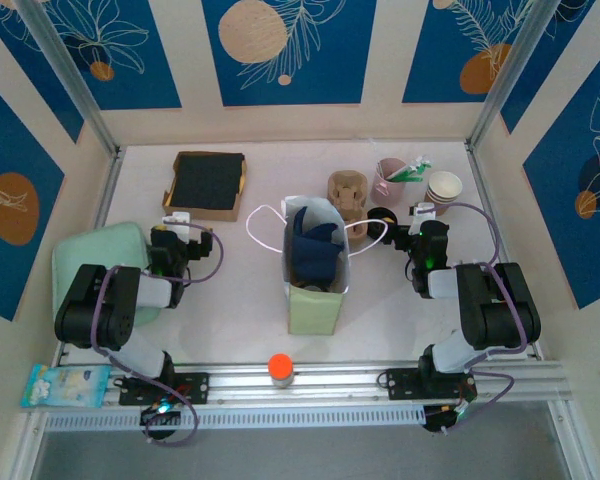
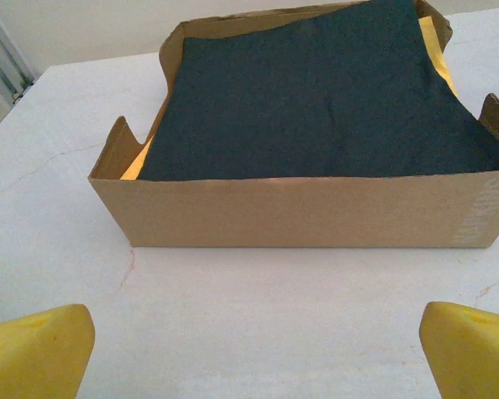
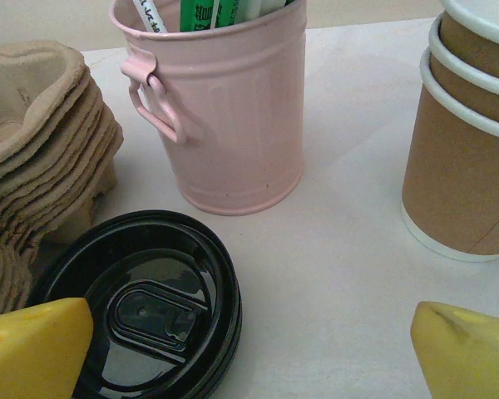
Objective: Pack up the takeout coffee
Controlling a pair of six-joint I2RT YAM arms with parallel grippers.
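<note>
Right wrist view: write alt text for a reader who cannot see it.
A stack of black lids lies on a white table, just ahead of the open right tool, whose yellow fingertips show at the bottom corners. Behind stand a pink bucket holding packets, stacked paper cups at right, and stacked pulp trays at left.

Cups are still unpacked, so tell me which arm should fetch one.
Right, probably: the right gripper is open beside the stacked cups and black lids, while the left gripper faces the cardboard box across the table.
</note>
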